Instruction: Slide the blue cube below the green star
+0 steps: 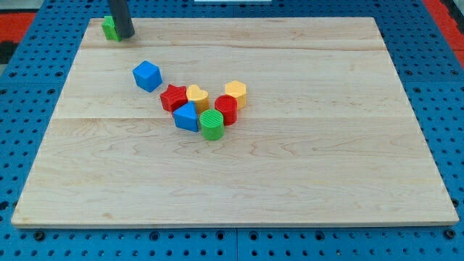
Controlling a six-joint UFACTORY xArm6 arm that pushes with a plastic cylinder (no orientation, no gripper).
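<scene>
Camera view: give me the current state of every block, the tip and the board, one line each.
My tip: at the green star.
Green star: top-left corner, partly hidden.
Blue cube: alone, upper left of cluster.
Red star, yellow heart, yellow block, red cylinder, blue block, green cylinder: clustered.
Board: flat.

The light is bright and even all over the pale wooden worktop (304,167), the blocks make only tiny soft shadows, and everything looks sharp with no glare.
</scene>
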